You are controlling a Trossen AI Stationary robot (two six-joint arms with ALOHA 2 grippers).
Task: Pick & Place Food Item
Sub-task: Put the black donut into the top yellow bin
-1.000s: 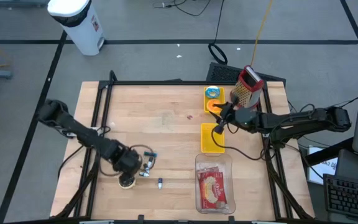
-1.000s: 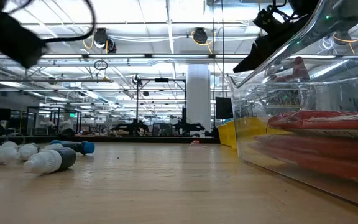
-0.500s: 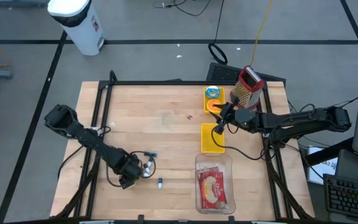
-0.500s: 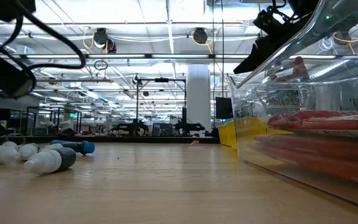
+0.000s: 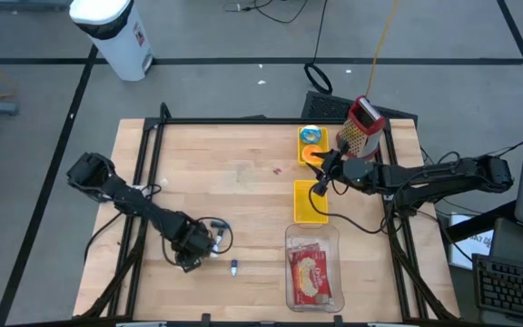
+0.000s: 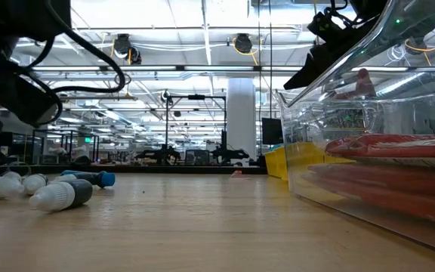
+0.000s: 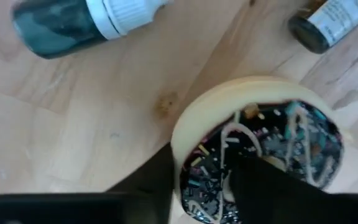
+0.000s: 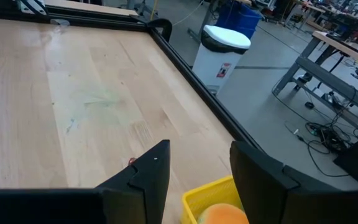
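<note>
The left gripper [image 5: 189, 257] sits low near the table's [image 5: 234, 173] front edge, at about seven o'clock from the table's centre. In the left wrist view its dark fingers [image 7: 263, 193] clasp a doughnut [image 7: 260, 152] with dark icing and sprinkles, one finger through the hole and one against the outer rim. Small dropper bottles [image 5: 221, 241] lie just beside it at three o'clock, one blue-capped bottle [image 5: 233, 266] a little farther on.

The middle of the table, from nine to twelve o'clock, is bare wood, bounded by a black frame rail along the left and far edges.

At five o'clock a clear plastic container [image 5: 312, 270] with red packets reaches the front edge. A yellow tray [image 5: 310, 202] lies just beyond it.

The right gripper [image 5: 323, 174] hovers at two o'clock, above the yellow tray's far end, fingers parted around nothing. A red-topped grater [image 5: 361, 129] stands by the far right corner.
</note>
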